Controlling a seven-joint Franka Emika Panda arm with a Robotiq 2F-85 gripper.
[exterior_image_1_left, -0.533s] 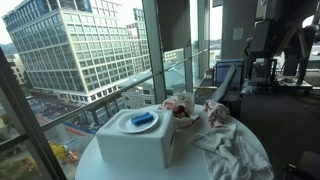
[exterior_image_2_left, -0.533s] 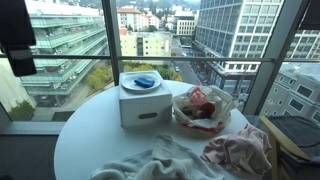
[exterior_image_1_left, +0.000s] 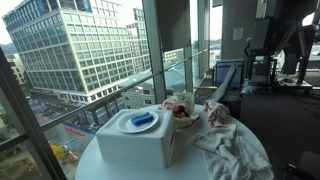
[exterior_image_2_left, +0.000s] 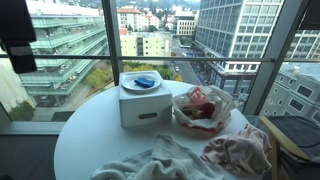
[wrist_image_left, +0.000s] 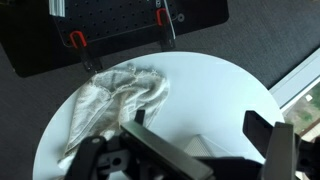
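Wide-spread fingers (wrist_image_left: 262, 132), holding nothing, hover high over the round white worktop (wrist_image_left: 225, 85) — the crumpled white cloth (wrist_image_left: 118, 98) lies by the worktop's edge, up and left of them in the wrist view — its length running diagonally

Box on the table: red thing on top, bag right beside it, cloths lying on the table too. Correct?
One slip: the thing on top of the white box is blue, not red, as both exterior views show. The bag does sit right beside the box, and the cloths do lie on the table too.
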